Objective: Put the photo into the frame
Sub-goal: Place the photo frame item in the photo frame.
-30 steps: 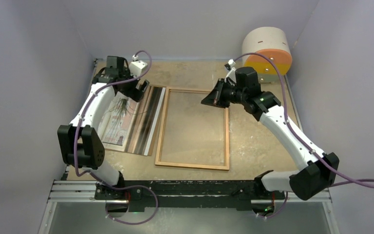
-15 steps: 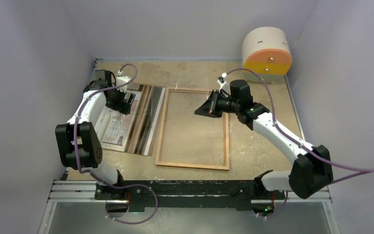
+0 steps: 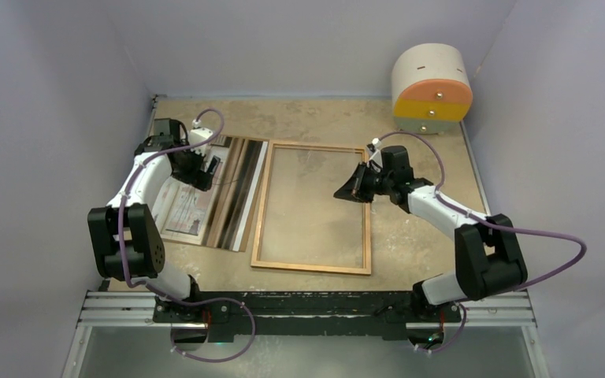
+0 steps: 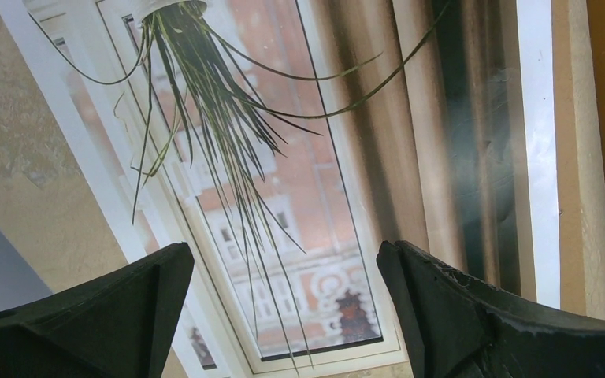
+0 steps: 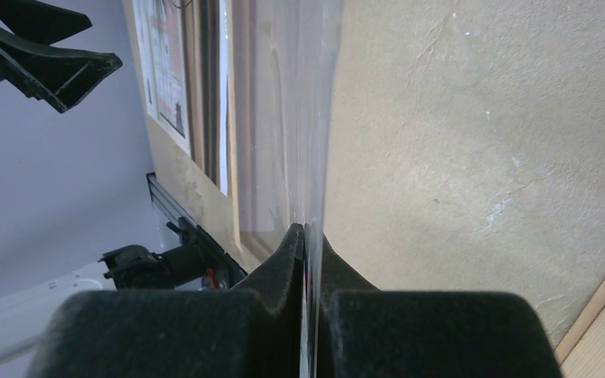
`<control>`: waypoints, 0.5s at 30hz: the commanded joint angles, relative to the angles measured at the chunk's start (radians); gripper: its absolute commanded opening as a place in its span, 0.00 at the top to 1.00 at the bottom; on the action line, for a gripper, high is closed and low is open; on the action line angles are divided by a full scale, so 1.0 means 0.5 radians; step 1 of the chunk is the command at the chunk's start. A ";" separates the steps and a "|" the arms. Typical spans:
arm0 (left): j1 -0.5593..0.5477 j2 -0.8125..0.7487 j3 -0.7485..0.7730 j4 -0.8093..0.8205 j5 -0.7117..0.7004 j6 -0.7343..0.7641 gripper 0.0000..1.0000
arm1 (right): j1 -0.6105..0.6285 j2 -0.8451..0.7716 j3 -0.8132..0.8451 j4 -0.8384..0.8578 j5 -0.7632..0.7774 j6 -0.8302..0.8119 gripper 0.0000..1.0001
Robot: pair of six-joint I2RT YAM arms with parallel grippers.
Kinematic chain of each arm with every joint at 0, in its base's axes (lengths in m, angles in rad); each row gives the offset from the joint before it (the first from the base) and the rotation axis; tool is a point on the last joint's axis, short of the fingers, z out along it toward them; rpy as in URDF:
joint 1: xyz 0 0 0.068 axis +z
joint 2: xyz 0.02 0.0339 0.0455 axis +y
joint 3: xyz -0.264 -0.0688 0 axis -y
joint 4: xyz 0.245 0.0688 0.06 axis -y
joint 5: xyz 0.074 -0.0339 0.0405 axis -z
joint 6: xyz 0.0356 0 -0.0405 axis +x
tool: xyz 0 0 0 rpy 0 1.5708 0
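Note:
The photo [image 3: 228,206], a glossy print of a window, curtains and a hanging plant, lies flat on the table left of the frame. It fills the left wrist view [image 4: 299,157]. My left gripper [image 3: 205,168] hangs open just above its far part, fingers [image 4: 134,311] spread wide with nothing between them. The frame [image 3: 369,236], thin orange-brown wood, lies flat at the table's middle. My right gripper [image 3: 347,190] is over the frame's right side, shut [image 5: 306,233] on the edge of a thin clear pane [image 5: 319,118] seen edge-on.
A round drawer cabinet [image 3: 432,85] with orange and yellow fronts stands at the back right corner. Grey walls close in the table left, right and behind. The arms' black mounting rail [image 3: 307,305] runs along the near edge.
My left gripper has come down and slightly left onto the photo's far part, still open. My right gripper, still shut, swung over the frame and dropped lower toward its right side.

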 commanded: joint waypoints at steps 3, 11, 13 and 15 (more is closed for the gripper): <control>-0.009 -0.049 -0.023 0.047 0.058 0.061 0.00 | -0.029 0.020 -0.053 0.133 0.055 -0.099 1.00; -0.009 -0.037 -0.035 0.060 0.060 0.064 0.00 | -0.037 -0.065 -0.191 0.268 0.108 0.038 1.00; -0.010 -0.042 -0.038 0.063 0.065 0.061 0.00 | -0.039 -0.083 -0.225 0.288 0.123 0.061 1.00; -0.010 -0.051 -0.046 0.067 0.069 0.068 0.00 | -0.040 -0.100 -0.256 0.303 0.146 0.073 1.00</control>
